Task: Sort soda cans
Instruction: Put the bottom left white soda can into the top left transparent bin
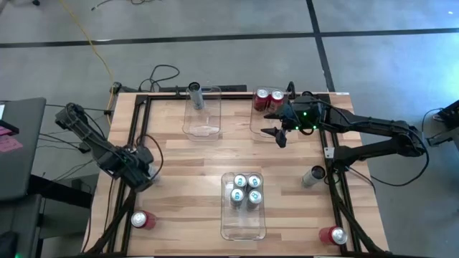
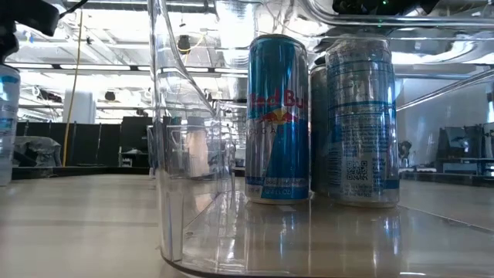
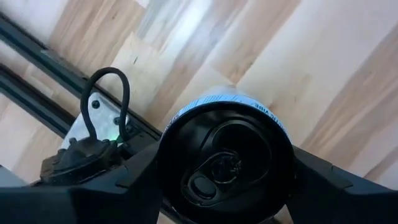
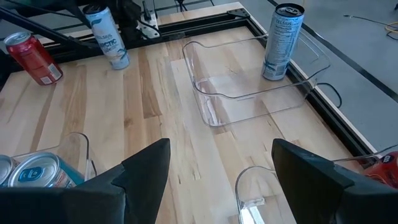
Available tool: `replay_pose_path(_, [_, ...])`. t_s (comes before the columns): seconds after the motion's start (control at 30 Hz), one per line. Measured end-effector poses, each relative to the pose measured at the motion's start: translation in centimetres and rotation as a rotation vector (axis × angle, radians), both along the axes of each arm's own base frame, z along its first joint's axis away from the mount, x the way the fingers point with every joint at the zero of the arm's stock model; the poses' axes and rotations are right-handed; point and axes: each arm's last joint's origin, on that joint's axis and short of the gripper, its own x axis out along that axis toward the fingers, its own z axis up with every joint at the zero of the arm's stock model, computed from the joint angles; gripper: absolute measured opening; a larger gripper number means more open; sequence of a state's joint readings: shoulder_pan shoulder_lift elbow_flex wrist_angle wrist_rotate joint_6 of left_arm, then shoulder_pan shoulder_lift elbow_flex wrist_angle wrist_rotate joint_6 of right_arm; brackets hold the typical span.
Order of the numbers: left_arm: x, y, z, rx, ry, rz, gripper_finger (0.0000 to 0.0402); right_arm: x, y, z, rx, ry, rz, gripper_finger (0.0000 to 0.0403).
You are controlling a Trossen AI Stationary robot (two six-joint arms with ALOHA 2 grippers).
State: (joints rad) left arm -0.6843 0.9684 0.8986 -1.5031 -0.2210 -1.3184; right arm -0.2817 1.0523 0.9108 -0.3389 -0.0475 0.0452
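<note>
My left gripper (image 1: 141,174) hangs over the table's left edge, pointing down, shut on a pale silver-blue soda can (image 3: 227,158) that also shows in the right wrist view (image 4: 107,37). My right gripper (image 1: 276,135) hovers open above the table by the far right bin, with nothing between its fingers (image 4: 149,165). Loose cans: a red one (image 1: 142,220) near left, a grey one (image 1: 313,175) at the right, and a red one (image 1: 333,235) near right. My left gripper has the can between its two fingers, one on each side of the can's wall just below the top rim (image 3: 163,155). The fingers come from above, pointing down. The can stands upright with its bottom (image 4: 119,63) on the table.
Three clear bins: a far left one (image 1: 203,127) with one can (image 1: 195,93), a far right one (image 1: 257,120) with two red cans (image 1: 269,98), and a near middle one (image 1: 244,226) with several silver-blue cans (image 2: 278,116). A black frame rail (image 1: 133,136) runs along the table edges.
</note>
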Motion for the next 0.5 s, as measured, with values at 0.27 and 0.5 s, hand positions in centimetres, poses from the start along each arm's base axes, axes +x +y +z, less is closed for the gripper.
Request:
replay_pose_path(0.27, [1.1, 1.1, 1.7, -0.025, -0.068, 0.125, 0.0251, 0.0, 0.0, 0.0, -0.001, -0.001, 0.000, 0.0299])
replay_pose_path(0.5, [2.1, 2.7, 5.7, -0.048, -0.222, 0.239, 0.0251, 0.0, 0.0, 0.0, -0.001, -0.003, 0.000, 0.0299])
